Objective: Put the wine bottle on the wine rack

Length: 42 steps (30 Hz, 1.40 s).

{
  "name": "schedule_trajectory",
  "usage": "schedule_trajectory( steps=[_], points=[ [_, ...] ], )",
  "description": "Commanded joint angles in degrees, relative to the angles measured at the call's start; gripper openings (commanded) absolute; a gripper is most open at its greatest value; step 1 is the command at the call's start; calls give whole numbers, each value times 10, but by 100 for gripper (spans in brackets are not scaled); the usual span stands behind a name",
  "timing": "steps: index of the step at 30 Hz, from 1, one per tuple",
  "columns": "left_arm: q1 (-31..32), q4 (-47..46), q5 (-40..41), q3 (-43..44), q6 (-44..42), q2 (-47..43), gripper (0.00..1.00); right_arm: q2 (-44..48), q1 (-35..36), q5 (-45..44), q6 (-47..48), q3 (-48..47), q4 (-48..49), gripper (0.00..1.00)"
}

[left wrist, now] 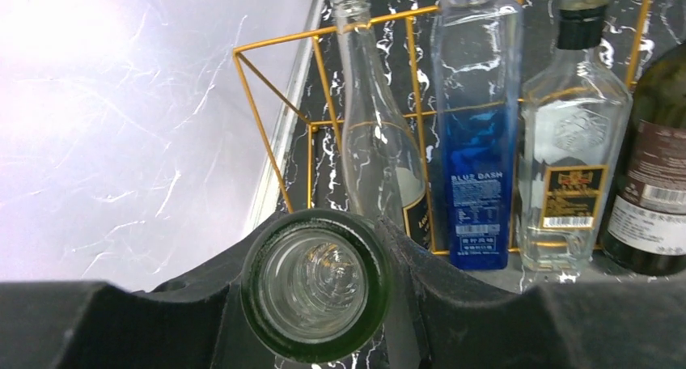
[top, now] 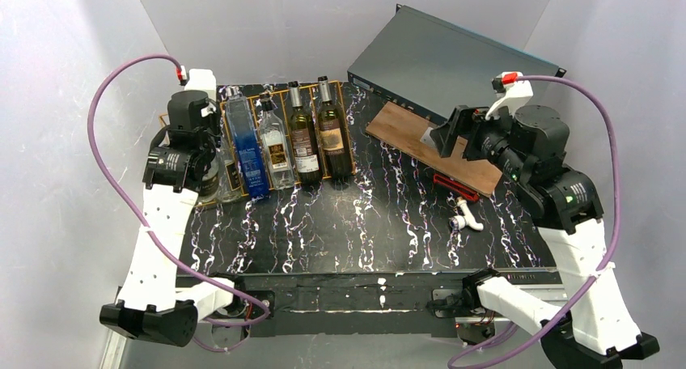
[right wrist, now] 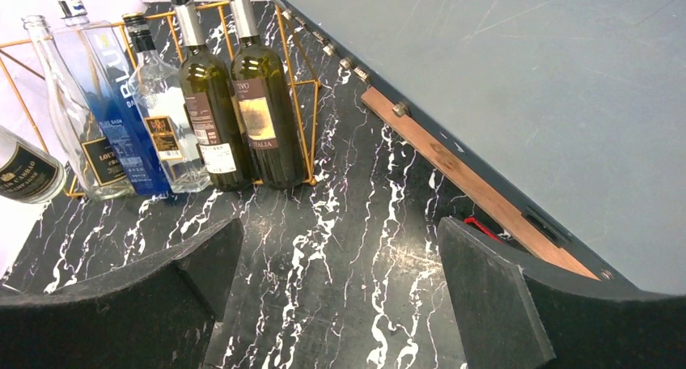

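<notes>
My left gripper [left wrist: 315, 286] is shut on the neck of a wine bottle [left wrist: 314, 282]. I look straight down into its green-rimmed mouth. From above, the left gripper [top: 196, 160] hangs at the left front end of the wine rack [top: 345, 125], with the bottle's glass body [top: 212, 183] below it. The right wrist view shows that bottle's black-labelled body [right wrist: 24, 173] at the far left. The gold wire wine rack [left wrist: 275, 41] holds a clear bottle [left wrist: 374, 154], a blue bottle [left wrist: 477, 183], a square clear bottle [left wrist: 574, 175] and two dark wine bottles [right wrist: 259, 110]. My right gripper [right wrist: 340, 280] stands open above the wooden board.
A grey metal case [top: 441, 57] lies tilted at the back right, with a brown wooden board [top: 433, 146] leaning against it. A red tool [top: 455, 183] and a white pipe fitting [top: 465, 218] lie on the black marbled table [top: 364, 231]. White walls enclose the sides.
</notes>
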<state>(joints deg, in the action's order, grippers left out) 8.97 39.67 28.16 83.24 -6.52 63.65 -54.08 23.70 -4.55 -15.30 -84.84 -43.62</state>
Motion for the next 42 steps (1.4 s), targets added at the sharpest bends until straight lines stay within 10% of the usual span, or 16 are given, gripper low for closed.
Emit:
schedule_trajectory(
  steps=[1,20,42],
  points=[
    [-18,-90,36,39,-21,-12,0,-11,-1,10,-7,-35,13,100],
    [-179,-123,-34,27,33,99,0,-104,-1,42,-41,-108,-22,100],
    [-191,-125,-71,34,86,212,0,-116,-1,67,-60,-83,6,100]
  ],
)
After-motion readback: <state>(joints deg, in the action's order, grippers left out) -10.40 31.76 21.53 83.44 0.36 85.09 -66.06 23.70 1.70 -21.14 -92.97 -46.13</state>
